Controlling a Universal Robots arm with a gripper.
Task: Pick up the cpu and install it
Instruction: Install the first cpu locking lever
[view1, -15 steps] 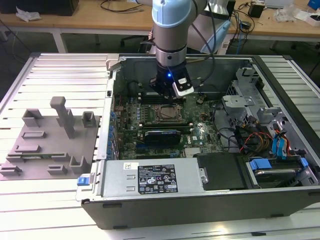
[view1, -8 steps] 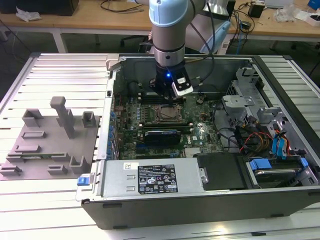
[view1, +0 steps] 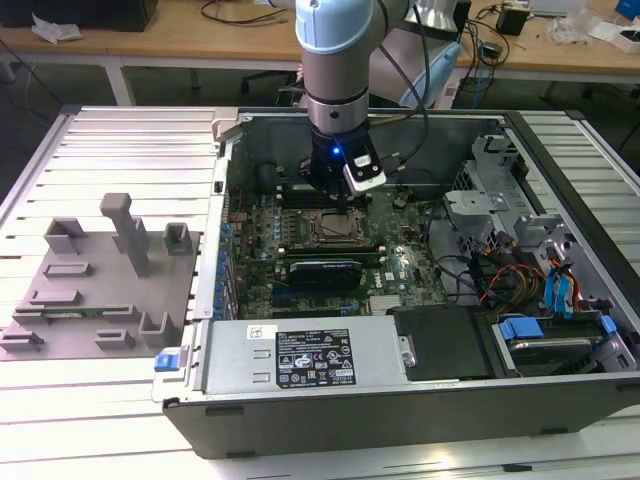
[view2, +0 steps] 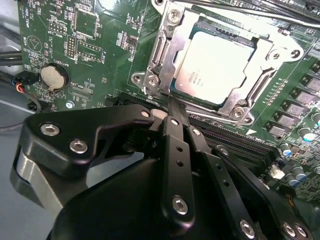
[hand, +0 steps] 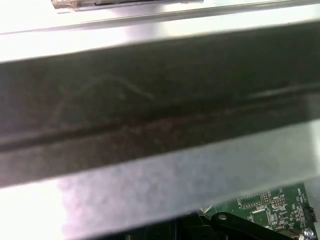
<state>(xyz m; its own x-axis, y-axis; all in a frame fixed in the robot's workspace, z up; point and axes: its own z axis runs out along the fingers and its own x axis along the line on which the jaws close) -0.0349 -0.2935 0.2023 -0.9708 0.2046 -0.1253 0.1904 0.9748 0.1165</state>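
The cpu (view2: 215, 65), a small square chip with a pale silver top, lies flat in the motherboard socket inside its metal frame (view2: 155, 75). In the exterior view the cpu (view1: 340, 228) sits in the middle of the open computer case (view1: 400, 410), directly under the arm. My gripper (view2: 169, 104) is down at the edge of the socket frame, its black fingers (view2: 175, 130) pressed together with nothing between them. The tip touches or nearly touches the frame beside the chip. From the exterior camera the gripper (view1: 337, 203) hangs just behind the socket.
A grey plastic plate with upright blocks (view1: 100, 290) lies at the exterior view's left, outside the case. A long black expansion card (view1: 325, 272) stands just in front of the socket. Power supply (view1: 310, 358), drive bays and cables (view1: 520, 270) crowd the case. The case wall (hand: 160, 115) looms close.
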